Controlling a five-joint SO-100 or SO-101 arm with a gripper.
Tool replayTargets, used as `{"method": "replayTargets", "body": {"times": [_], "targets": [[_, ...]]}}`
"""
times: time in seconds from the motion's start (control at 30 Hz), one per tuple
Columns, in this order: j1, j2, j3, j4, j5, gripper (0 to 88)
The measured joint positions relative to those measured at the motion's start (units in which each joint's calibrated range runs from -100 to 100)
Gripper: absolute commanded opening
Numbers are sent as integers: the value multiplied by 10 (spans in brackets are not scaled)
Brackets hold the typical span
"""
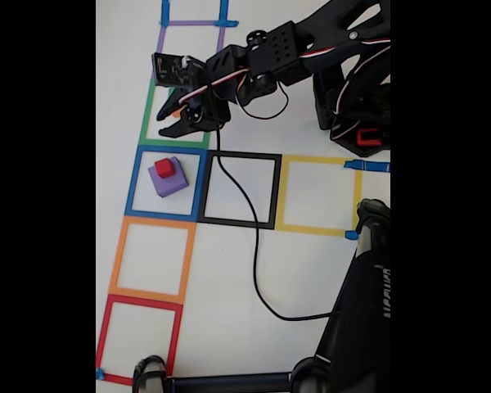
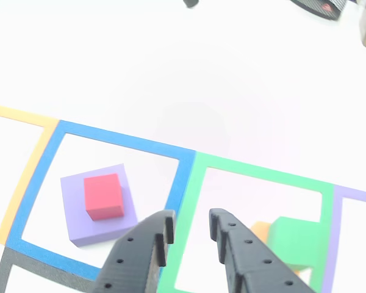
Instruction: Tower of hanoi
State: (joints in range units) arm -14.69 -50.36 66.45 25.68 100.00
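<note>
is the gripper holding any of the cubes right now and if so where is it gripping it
Nothing is held. The gripper hangs with its jaws parted and nothing between them, beside the green cube on the orange cube.

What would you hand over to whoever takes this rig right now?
Tool: open, empty, hovering over the border between the blue and green squares.
Red cube sits on the purple cube inside the blue square.
Green cube sits on the orange cube in the green square, beside the tool.
Left: merging both stacks into one tower.
</note>
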Motion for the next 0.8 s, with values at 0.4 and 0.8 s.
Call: {"method": "replayTargets", "body": {"times": [0.4, 0.8], "targets": [[154, -73, -357, 482, 0, 13], [232, 3, -729, 731, 0, 13]]}}
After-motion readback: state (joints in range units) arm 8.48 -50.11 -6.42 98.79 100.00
